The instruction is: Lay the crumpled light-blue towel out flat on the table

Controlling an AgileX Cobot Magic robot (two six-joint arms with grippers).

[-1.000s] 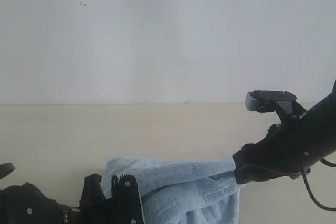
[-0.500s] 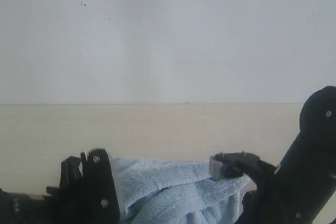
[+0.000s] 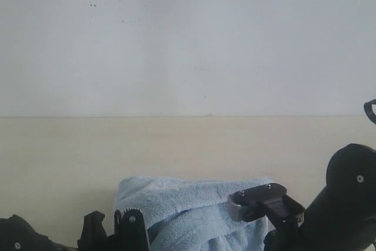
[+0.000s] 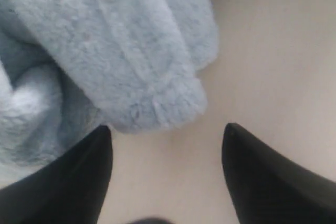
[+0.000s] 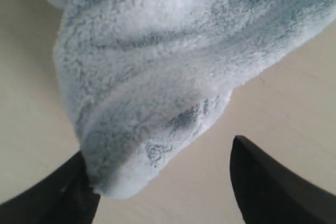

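The light-blue towel (image 3: pixel 188 207) lies crumpled in a heap at the near edge of the beige table (image 3: pixel 176 145), between my two arms. In the left wrist view a folded, hemmed towel end (image 4: pixel 131 61) sits just beyond my left gripper (image 4: pixel 165 140), which is open with only bare table between its fingers. In the right wrist view a rounded towel fold (image 5: pixel 157 77) hangs over one finger of my right gripper (image 5: pixel 157 166), which is open too; the fold touches that finger while the other finger stands apart. Neither gripper's fingertips show in the exterior view.
A white wall (image 3: pixel 188 39) with a few dark specks rises behind the table. My right arm's black body (image 3: pixel 341 210) fills the lower right corner, and my left arm's black parts (image 3: pixel 111 233) sit at the lower left.
My right arm has dropped lower and drawn back toward the near edge. The towel, held in my left gripper a second ago, now rests in a heap on the table, released.
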